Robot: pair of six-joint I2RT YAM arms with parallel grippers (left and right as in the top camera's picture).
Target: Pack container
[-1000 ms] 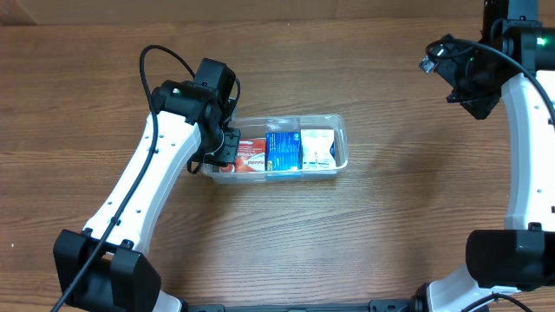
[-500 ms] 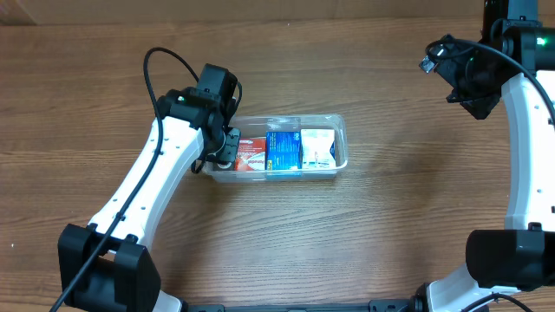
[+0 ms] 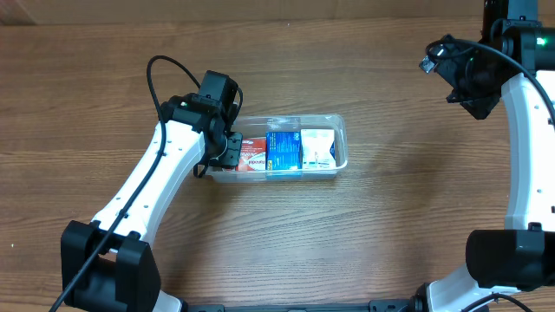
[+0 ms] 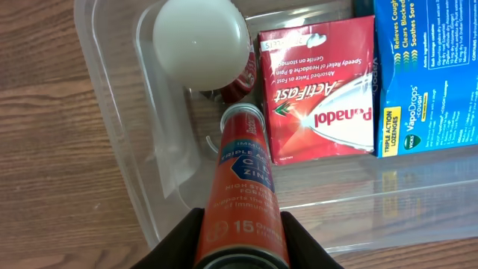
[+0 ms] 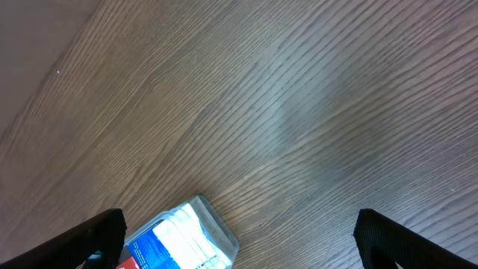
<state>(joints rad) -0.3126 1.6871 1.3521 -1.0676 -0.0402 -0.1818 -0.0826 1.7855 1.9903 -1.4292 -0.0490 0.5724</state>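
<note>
Jaws of the left gripper clamp an orange tube, its tip pointing down into the left end of the container on the table. Red box and blue box lie beside it. Right gripper jaws spread wide, empty, far right.

Wooden table: brown grain, under everything. Red Panadol box: lies flat, label up. Blue VapoDrops box: just beside the Panadol box on one side. White box: beyond the blue one. Orange-red tube: just beside the Panadol box, opposite side. White round cap: near the Panadol box's corner, past the tube's end.
</note>
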